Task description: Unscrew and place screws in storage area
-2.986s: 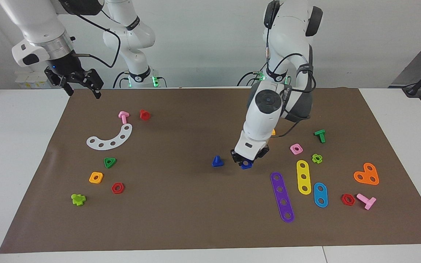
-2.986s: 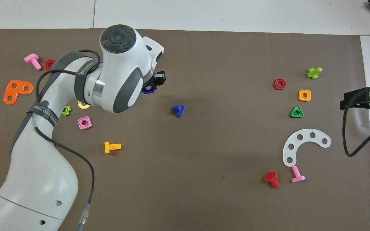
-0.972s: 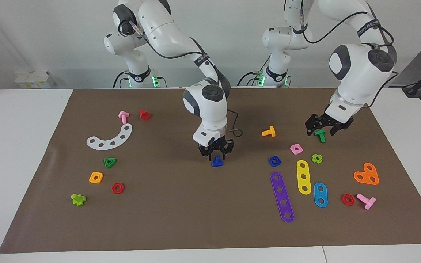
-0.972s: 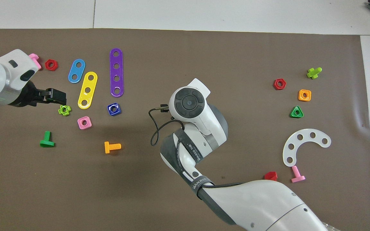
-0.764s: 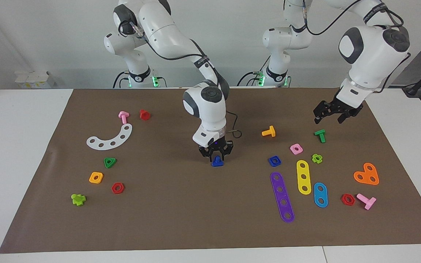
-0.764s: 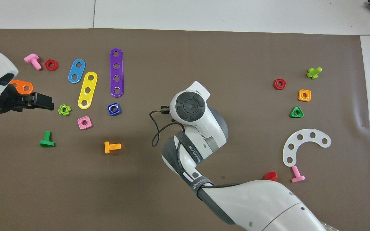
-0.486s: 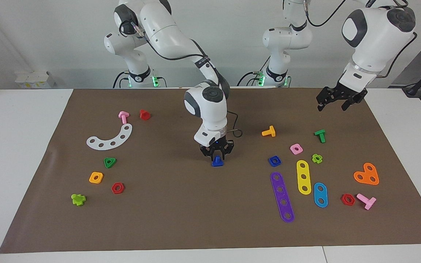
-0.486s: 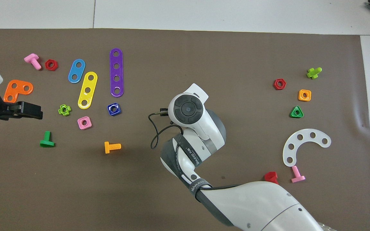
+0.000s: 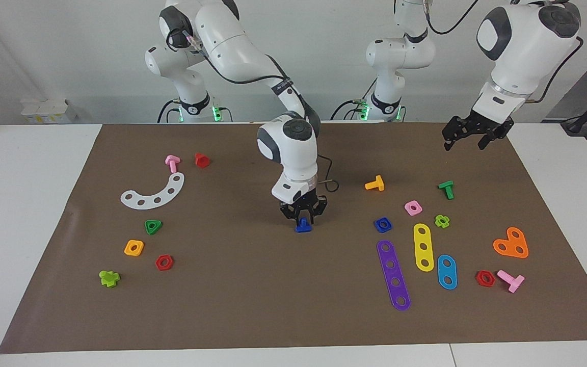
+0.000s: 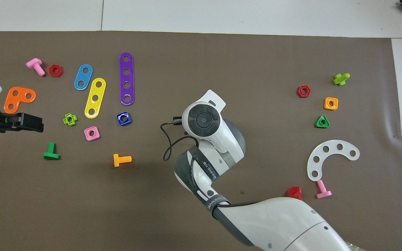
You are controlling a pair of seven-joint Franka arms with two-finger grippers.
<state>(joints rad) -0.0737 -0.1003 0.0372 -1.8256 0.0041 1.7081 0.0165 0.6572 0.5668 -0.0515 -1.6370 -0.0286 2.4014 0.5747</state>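
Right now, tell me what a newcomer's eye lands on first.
The right claw is down at mid-mat, part open around the small blue bolt. The left claw hangs open, high over the mat's edge. The white curved strip lies toward the right arm's end.

We see a blue screw (image 9: 303, 225) on the plain brown mat (image 9: 252, 290), a white curved strip (image 9: 154, 193), purple (image 9: 393, 274), yellow (image 9: 423, 246) and light-blue (image 9: 447, 271) straight strips, an orange heart-shaped plate (image 9: 511, 243), and white arms with black grippers.
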